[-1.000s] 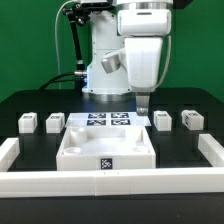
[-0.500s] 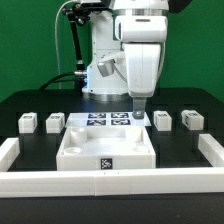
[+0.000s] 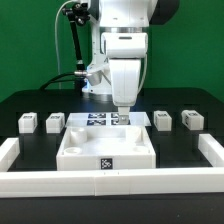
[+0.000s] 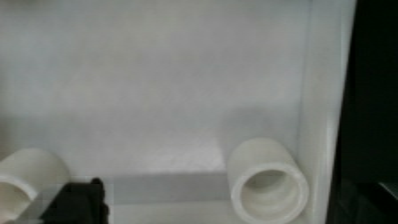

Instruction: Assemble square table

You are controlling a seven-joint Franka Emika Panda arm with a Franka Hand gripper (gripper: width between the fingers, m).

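The square tabletop (image 3: 105,145) is a white slab with a raised rim and a tag on its front edge, lying in the middle of the black table. Four short white tagged legs stand apart from it: two on the exterior view's left (image 3: 28,122) (image 3: 55,122) and two on its right (image 3: 163,119) (image 3: 190,119). My gripper (image 3: 122,112) hangs just over the slab's back part, open and empty. In the wrist view the slab's surface (image 4: 160,90) fills the picture, with two round raised sockets (image 4: 267,180) (image 4: 27,180). One dark fingertip (image 4: 75,200) shows; the gripper (image 4: 222,205) holds nothing.
The marker board (image 3: 100,120) lies flat just behind the tabletop, under the arm. Long white border bars run along the left (image 3: 8,150), front (image 3: 110,184) and right (image 3: 212,150) of the work area. The robot base (image 3: 95,80) stands at the back.
The arm has moved toward the exterior view's left, from over the slab's back right corner to over the middle of its back part. The parts have not moved.
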